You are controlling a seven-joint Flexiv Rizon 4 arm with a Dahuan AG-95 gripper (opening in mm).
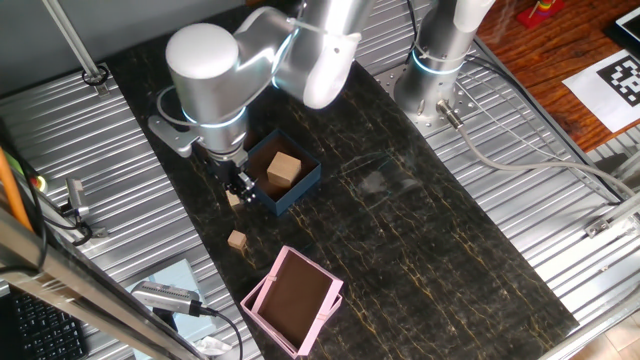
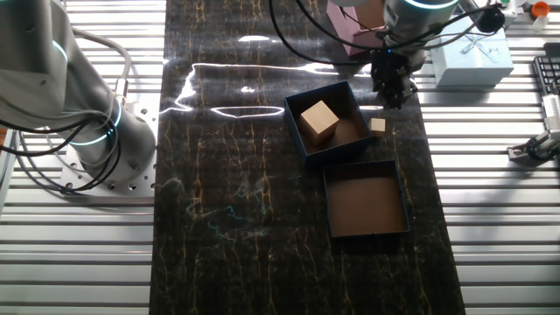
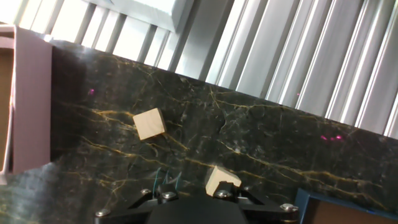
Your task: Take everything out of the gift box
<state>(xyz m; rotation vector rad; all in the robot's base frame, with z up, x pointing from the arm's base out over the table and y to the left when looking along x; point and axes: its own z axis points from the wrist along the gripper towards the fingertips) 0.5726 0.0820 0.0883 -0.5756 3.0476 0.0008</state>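
Observation:
The navy gift box stands mid-table with one larger wooden chunk inside; it also shows in the other fixed view with the chunk. My gripper hangs just outside the box's wall, mostly closed and empty. One small cube lies on the table right below it, against the right fingertip in the hand view. The second small cube lies farther out on the table, also seen in the hand view.
A pink box with a brown inside lies near the table's front edge. The shallow dark blue lid sits beside the gift box. Ribbed metal surfaces flank the dark marble strip. A second arm's base stands behind.

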